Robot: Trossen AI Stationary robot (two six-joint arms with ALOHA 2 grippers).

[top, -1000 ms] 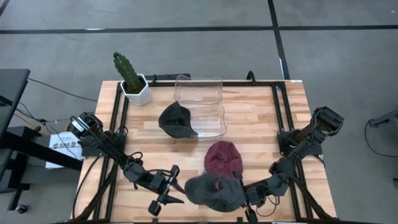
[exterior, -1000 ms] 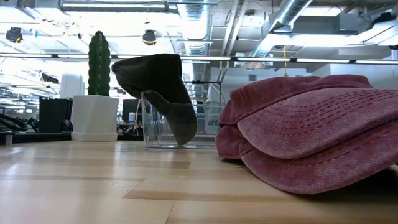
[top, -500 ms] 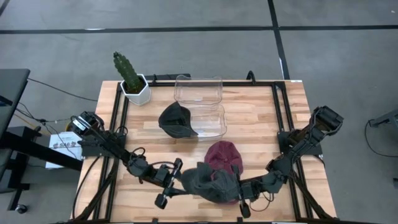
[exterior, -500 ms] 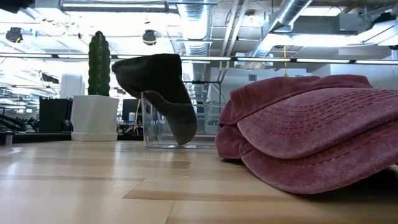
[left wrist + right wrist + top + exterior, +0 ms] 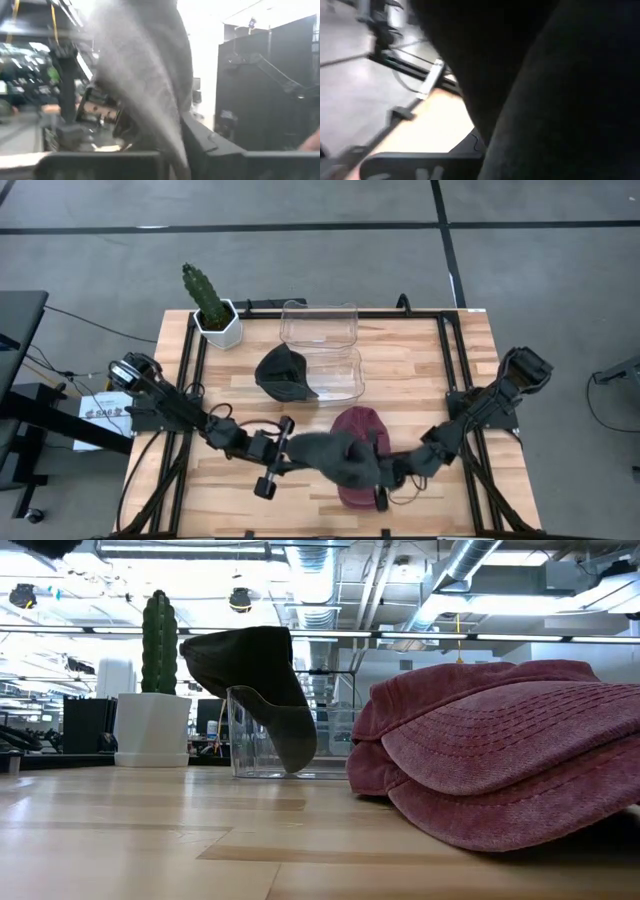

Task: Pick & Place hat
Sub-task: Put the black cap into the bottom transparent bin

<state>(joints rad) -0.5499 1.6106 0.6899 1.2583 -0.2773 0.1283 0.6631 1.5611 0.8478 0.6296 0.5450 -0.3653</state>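
The grey hat [image 5: 335, 457] hangs over the red hat [image 5: 358, 430] near the table's [image 5: 420, 370] front edge; the left gripper [image 5: 285, 450] and right gripper [image 5: 385, 475] each pinch a side.

matt cloth hats — maroon cap [image 5: 500, 765] ribbed — clear glossy plastic bin [image 5: 318, 323], wood table [image 5: 420, 370].

On the table [image 5: 420, 370], the cactus [image 5: 205, 295] stands at eleven o'clock. The bin [image 5: 322, 350] sits at twelve, a hat [image 5: 282, 372] draped over its rim. A second hat [image 5: 362, 430] lies toward six, seemingly under a third [image 5: 335, 458].
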